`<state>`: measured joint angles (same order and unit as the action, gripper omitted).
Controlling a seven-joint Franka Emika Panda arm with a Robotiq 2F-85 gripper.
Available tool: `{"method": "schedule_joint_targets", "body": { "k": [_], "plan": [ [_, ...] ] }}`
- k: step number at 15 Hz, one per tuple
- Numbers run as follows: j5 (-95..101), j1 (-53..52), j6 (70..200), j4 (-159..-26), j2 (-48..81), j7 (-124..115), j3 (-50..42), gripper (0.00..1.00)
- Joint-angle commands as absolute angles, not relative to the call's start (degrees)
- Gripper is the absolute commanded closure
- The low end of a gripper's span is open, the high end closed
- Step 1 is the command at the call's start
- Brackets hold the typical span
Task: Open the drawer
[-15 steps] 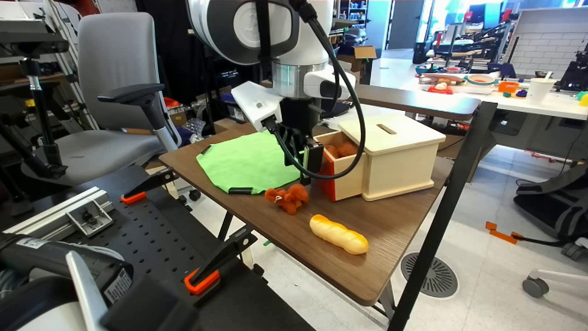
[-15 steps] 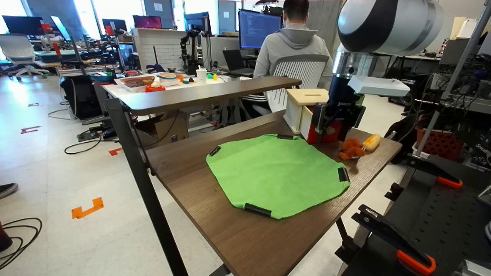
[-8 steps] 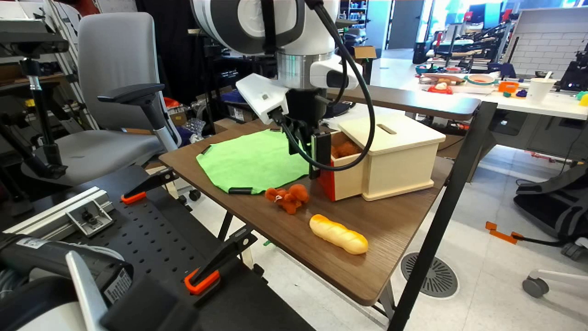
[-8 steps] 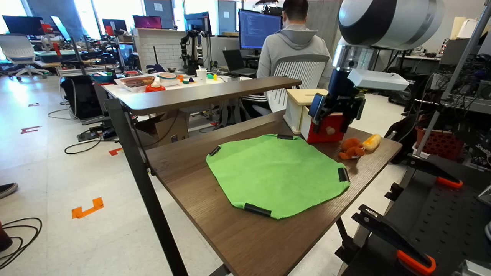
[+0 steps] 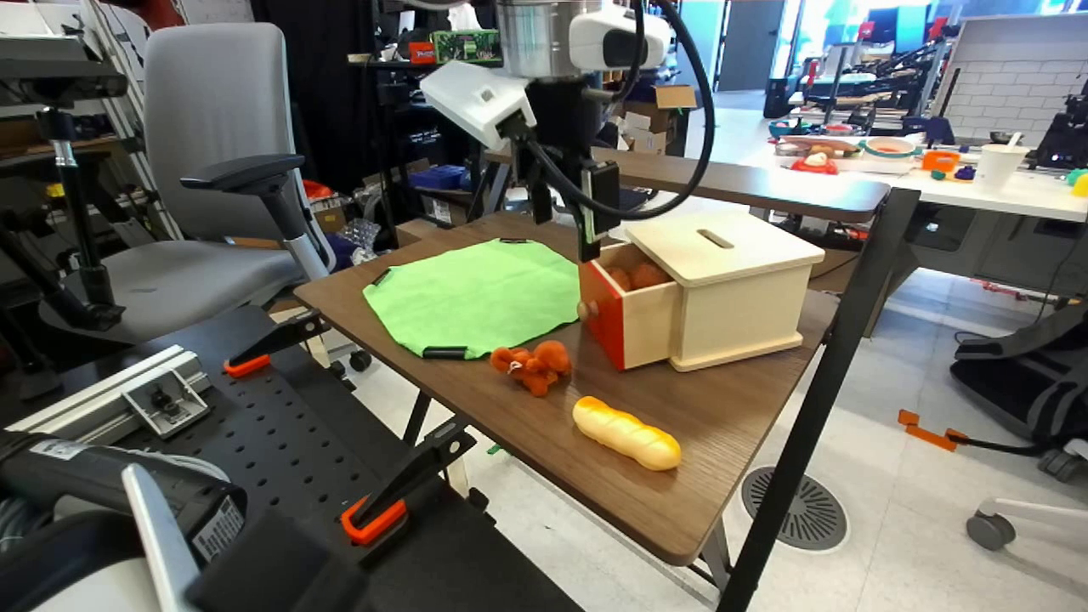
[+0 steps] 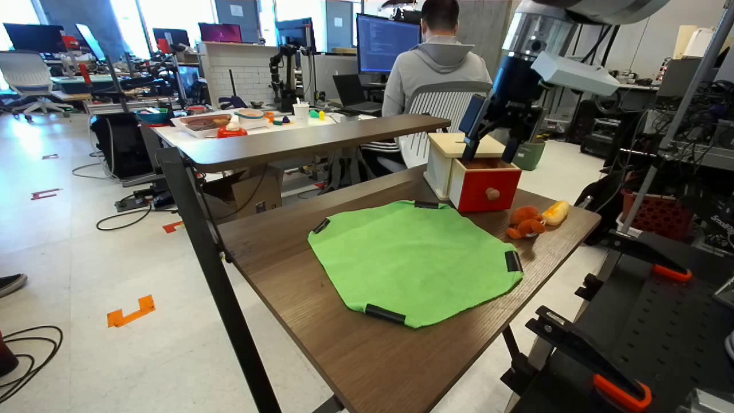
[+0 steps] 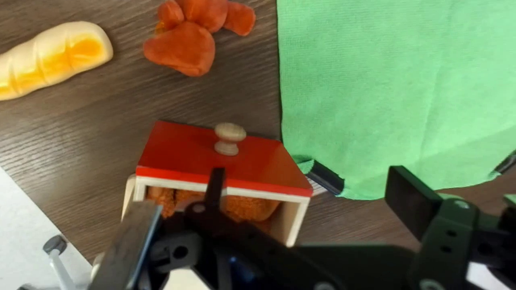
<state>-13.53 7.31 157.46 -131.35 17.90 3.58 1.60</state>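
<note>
The drawer (image 6: pixel 481 184) sticks part way out of the wooden box (image 5: pixel 748 306), its red front facing away from the box and its round knob (image 7: pixel 229 139) showing in all three views. A fuzzy orange-brown thing (image 5: pixel 648 276) lies inside the drawer; whether it is one piece or several I cannot tell.

The hand (image 6: pixel 489 151) hangs at the drawer end of the wooden box, near the drawer's upper edge, with its two fingers (image 7: pixel 411 201) spread well apart. In the wrist view one finger covers part of the drawer's opening, and the other stands off to the side where the cloth lies. Whether either finger touches the drawer I cannot tell.

A pale lid (image 5: pixel 756 255) with an oblong slot tops the wooden box, which stands on a brown table (image 5: pixel 722 442). On the drawer side of the box a flat green cloth (image 6: pixel 413 264) is spread, with black strips (image 6: pixel 385 313) at its edge. An orange plush toy (image 7: pixel 183 48) lies out from the drawer's front, apart from the wooden box; an orange-yellow bread-shaped piece (image 5: pixel 627 433) lies near the toy, also apart from the box. In an exterior view a person (image 6: pixel 438 74) in a grey hoodie sits beyond the wooden box, back to the camera.
</note>
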Motion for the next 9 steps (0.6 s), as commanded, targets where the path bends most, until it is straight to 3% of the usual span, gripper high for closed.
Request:
{"method": "schedule_joint_targets", "body": {
  "k": [1,4,9],
  "plan": [
    [-18.0,8.9,156.9,-137.1,9.5,10.2,5.0,0.00],
    [-23.1,8.4,155.3,-138.8,5.2,16.0,5.7,0.00],
    [-20.8,6.4,156.8,-136.8,8.8,12.4,3.7,0.00]
  ]
}}
